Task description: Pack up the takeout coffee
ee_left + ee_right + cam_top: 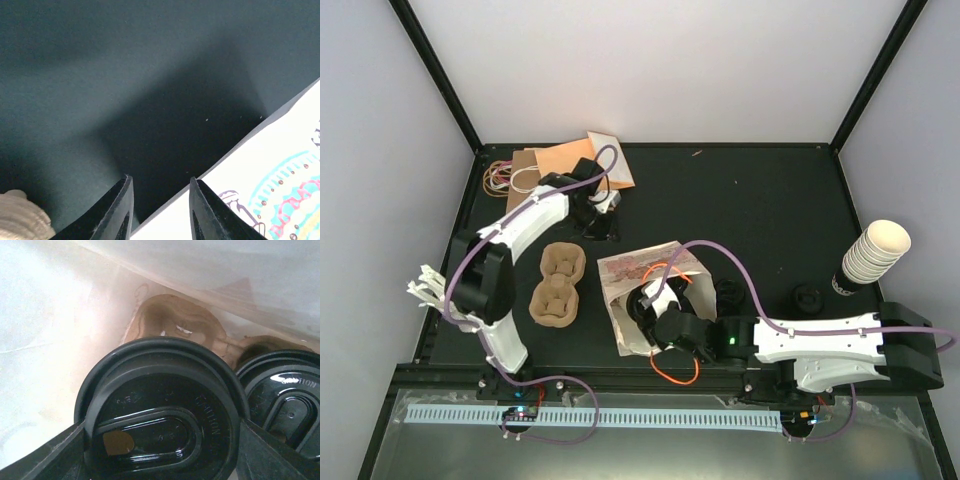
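In the right wrist view the takeout coffee (160,390) shows only its black lid; the cup body is hidden beneath. My right gripper (162,425) is shut on it, one finger against each side of the lid. It sits inside the white printed paper bag (640,270), where the right gripper (650,305) reaches in. A second lidded cup (285,395) stands beside it in a brown pulp carrier (175,315). My left gripper (592,215) hovers behind the bag. Its jaws (161,180) stand apart over the dark table, with the bag's edge (270,165) below them and nothing between them.
An empty pulp carrier (556,285) lies left of the bag. Brown and orange paper bags (570,160) and rubber bands (500,178) lie at the back left. A tall stack of nested cups (875,250) stands at the right edge. Loose black lids (807,297) lie near it.
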Robot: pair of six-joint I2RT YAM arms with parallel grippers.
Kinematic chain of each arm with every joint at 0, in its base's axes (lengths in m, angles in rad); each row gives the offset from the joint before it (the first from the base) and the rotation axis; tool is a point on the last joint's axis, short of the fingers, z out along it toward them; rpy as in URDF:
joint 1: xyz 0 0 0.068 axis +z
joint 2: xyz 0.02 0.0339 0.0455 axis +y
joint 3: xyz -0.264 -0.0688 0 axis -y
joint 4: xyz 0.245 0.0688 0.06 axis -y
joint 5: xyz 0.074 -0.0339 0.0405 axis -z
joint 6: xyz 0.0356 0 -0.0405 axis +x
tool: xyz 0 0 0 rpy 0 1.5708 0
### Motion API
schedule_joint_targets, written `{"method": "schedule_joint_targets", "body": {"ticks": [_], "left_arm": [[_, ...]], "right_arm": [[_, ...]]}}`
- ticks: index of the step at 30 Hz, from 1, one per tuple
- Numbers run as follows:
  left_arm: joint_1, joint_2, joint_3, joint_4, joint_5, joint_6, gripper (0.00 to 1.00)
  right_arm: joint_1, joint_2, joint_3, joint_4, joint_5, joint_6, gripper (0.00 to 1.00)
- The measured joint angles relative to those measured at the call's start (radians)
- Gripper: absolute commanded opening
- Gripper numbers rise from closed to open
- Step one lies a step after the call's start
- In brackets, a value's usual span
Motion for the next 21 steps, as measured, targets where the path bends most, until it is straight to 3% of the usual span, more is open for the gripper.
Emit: {"method": "schedule_joint_targets", "body": {"ticks": [10, 21], "left_arm": [[-0.042, 0.111, 0.016, -0.014, -0.001, 0.024, 0.29], [-0.042, 0.105, 0.001, -0.015, 0.056, 0.048, 0.26]], "right_arm": [[0.000, 0.073, 0.000, 0.062, 0.009, -0.047, 0.50], [0.000, 0.146, 0.025, 0.115, 0.039, -0.113, 0.49]]}}
